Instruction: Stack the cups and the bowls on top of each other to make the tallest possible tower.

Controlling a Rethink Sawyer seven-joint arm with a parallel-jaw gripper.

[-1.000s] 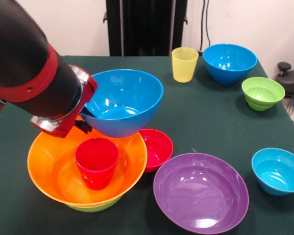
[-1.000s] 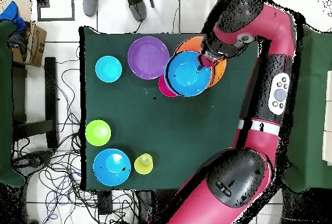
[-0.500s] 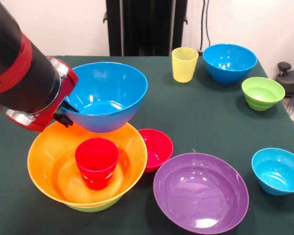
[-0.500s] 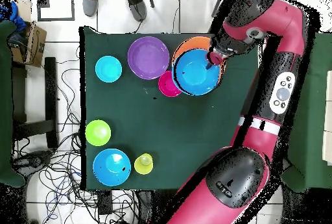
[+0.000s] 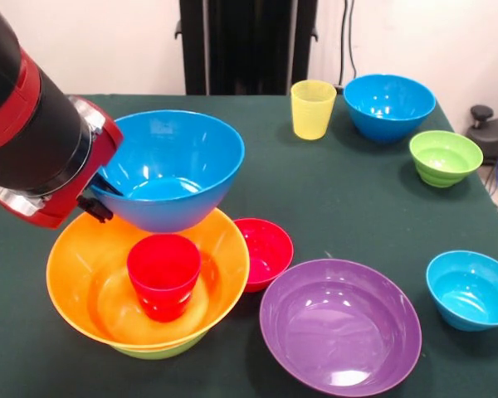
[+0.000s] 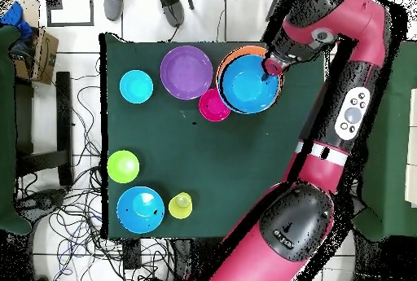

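Note:
My gripper (image 5: pixel 100 195) (image 6: pixel 269 68) is shut on the rim of a medium blue bowl (image 5: pixel 170 170) (image 6: pixel 248 85) and holds it in the air over the far part of the tower. The tower is a large orange bowl (image 5: pixel 91 278) (image 6: pixel 241 52) over a lime-green bowl (image 5: pixel 162 350), with a red cup (image 5: pixel 163 274) standing inside. A small red bowl (image 5: pixel 266 251) (image 6: pixel 213 105) touches the tower's right side. The purple bowl (image 5: pixel 340 325) (image 6: pixel 186 72) lies in front. The yellow cup (image 5: pixel 312 108) (image 6: pixel 180 205) stands at the back.
A second medium blue bowl (image 5: pixel 388 105) (image 6: pixel 140 208), a ribbed green bowl (image 5: pixel 445 157) (image 6: pixel 123 166) and a small blue bowl (image 5: pixel 471 288) (image 6: pixel 136 86) stand along the right side in the front view. Cables lie on the floor beside the table (image 6: pixel 195 155) in the overhead view.
My gripper has carried the blue bowl leftward in the front view, from over the tower's right part to over the orange bowl's far part. Nothing else moved.

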